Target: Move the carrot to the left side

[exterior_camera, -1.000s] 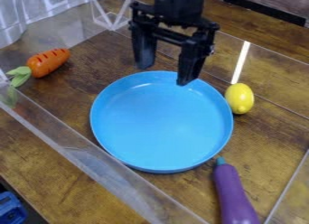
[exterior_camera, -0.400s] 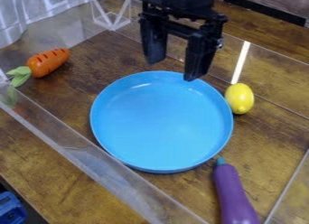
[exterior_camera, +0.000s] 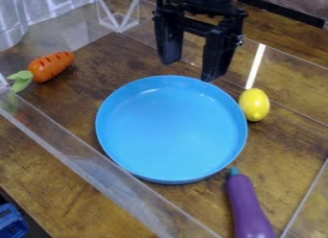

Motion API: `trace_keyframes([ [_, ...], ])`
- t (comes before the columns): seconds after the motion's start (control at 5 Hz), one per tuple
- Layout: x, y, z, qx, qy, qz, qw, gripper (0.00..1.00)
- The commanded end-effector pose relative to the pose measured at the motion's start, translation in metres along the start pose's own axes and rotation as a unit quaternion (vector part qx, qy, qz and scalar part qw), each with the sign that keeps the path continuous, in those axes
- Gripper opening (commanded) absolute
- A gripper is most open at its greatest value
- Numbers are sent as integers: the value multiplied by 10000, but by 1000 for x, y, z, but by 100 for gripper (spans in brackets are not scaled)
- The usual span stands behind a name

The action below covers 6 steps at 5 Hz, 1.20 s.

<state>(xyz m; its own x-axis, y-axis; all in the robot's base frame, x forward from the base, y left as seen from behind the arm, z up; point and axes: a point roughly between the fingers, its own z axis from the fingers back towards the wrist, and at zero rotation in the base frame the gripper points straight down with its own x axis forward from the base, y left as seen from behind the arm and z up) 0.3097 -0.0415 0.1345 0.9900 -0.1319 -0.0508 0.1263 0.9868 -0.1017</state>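
The carrot [exterior_camera: 50,65], small and orange with dark ridges and a pale green top, lies on the wooden table at the far left. My gripper [exterior_camera: 193,56] hangs above the far rim of the blue plate [exterior_camera: 172,127], pointing straight down. Its two black fingers stand apart with nothing between them. The carrot is well to the left of the gripper and apart from it.
A yellow lemon [exterior_camera: 255,105] sits just right of the plate. A purple eggplant [exterior_camera: 248,207] lies at the plate's near right. Clear plastic walls run along the left and front of the table.
The gripper has risen a little and drifted slightly right above the plate's far rim. It stays open. The carrot has not moved.
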Motion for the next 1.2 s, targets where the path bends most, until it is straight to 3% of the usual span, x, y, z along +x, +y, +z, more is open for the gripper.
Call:
trace_keyframes([
  [0.0,-7,6,18,-23,-217,263,9994,100],
  [0.4,-11,11,7,-68,-165,-386,9991,100],
  [0.8,-7,15,0,-21,-211,-962,9951,100],
  [1.0,-4,19,-4,19,-211,-1233,9921,0],
])
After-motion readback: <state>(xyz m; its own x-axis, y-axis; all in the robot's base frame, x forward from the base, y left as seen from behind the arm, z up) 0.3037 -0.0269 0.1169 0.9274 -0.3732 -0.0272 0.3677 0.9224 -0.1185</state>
